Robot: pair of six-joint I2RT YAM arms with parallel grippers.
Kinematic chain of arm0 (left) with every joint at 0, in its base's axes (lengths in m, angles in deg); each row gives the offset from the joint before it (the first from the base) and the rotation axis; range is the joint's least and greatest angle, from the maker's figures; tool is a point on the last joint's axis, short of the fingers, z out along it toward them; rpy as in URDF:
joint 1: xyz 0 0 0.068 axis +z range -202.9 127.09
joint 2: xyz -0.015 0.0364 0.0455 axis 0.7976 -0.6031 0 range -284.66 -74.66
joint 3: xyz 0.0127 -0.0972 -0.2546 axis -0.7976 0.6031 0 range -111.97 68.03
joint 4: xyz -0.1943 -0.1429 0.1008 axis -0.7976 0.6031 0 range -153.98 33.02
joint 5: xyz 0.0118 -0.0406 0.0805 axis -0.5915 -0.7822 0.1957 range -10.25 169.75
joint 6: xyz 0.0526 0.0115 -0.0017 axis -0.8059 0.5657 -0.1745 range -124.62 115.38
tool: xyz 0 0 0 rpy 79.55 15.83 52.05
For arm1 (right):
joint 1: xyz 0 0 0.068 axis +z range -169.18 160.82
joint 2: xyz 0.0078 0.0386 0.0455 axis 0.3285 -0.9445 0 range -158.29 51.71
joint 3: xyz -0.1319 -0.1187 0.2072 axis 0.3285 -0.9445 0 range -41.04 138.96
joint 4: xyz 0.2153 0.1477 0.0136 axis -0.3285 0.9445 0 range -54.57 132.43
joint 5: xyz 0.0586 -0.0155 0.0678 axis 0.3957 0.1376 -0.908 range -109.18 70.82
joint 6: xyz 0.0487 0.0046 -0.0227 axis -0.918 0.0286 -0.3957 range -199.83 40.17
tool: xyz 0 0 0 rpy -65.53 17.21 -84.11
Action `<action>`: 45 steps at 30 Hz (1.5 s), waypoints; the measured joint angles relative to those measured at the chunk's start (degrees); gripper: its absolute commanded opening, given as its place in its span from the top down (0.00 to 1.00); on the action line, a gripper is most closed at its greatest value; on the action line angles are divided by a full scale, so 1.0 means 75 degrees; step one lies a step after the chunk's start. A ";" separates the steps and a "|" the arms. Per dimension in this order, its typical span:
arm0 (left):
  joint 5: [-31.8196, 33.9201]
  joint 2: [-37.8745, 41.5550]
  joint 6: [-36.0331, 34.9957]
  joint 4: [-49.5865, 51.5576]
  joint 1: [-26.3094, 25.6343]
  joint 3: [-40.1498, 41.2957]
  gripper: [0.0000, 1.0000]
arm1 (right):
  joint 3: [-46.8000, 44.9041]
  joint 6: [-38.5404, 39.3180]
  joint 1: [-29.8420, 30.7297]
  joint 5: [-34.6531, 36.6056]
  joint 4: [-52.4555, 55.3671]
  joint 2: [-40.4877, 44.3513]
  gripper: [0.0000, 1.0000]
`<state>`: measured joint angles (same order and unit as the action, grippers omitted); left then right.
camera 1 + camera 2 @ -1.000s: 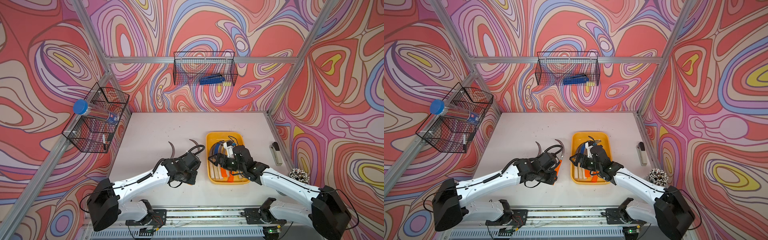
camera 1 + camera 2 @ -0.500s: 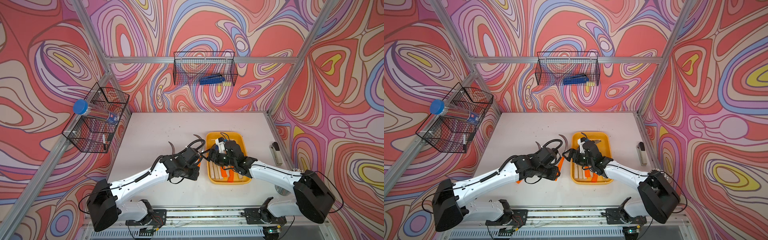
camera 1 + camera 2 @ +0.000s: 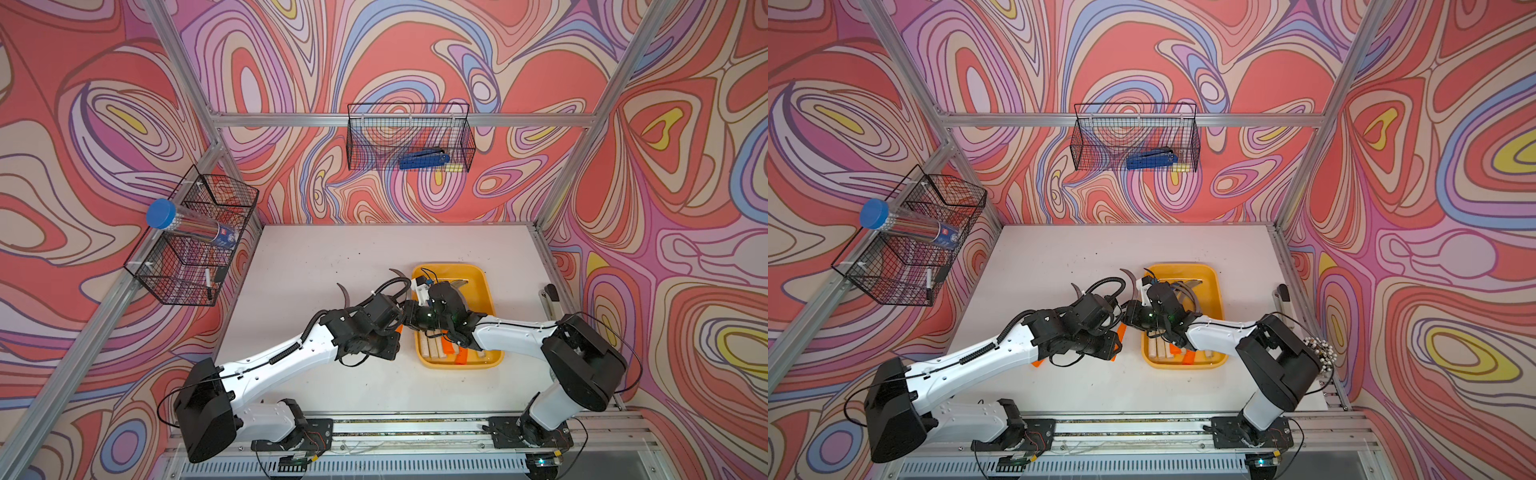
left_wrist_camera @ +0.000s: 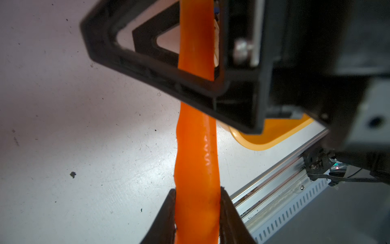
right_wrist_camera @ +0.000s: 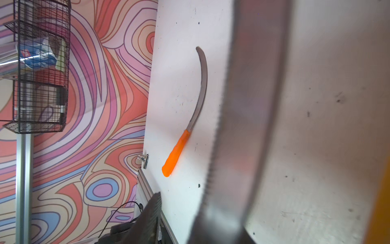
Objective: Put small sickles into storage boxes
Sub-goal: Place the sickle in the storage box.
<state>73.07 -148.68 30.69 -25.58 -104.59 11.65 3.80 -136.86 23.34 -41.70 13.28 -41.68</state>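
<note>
Loose sickle (image 5: 188,129) lies flat on table (image 3: 332,249), partly under left arm. Left gripper (image 4: 197,190) is clamped on the orange handle of the held sickle (image 4: 196,147), just left of the tray (image 3: 478,291). Right gripper (image 3: 409,313) straddles the same sickle; grip cannot be confirmed. Tray contains several stored sickles (image 3: 432,351).

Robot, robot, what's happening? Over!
Left end effector clamps orange-handled sickle. Right end effector closing around same sickle's blade, at yellow tray edge. Second sickle lies on table. No obstacle seen.
</note>
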 measured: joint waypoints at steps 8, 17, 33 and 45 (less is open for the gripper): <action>0.0271 0.0108 -0.0111 0.0125 0.0000 0.0000 0.08 | 0.0050 -0.0143 0.0108 0.0020 -0.0335 -0.0079 1.00; 0.0828 0.0525 -0.0189 0.0455 0.0000 0.0003 0.00 | 0.0708 0.0883 0.0070 0.0038 0.1440 0.0256 1.00; 0.1020 0.0481 -0.0291 -0.0050 0.0006 0.0577 0.00 | 0.0513 0.3442 -0.1833 -0.0114 0.5033 0.2384 1.00; 0.0481 0.0192 -0.0367 -0.1731 0.0006 0.0737 0.00 | -0.0111 0.4057 -0.2433 0.0169 0.5493 0.2492 1.00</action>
<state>76.68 -147.23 27.93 -38.57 -104.54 17.18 2.97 -106.44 5.09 -40.44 54.48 -22.99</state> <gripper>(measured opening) 0.994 0.161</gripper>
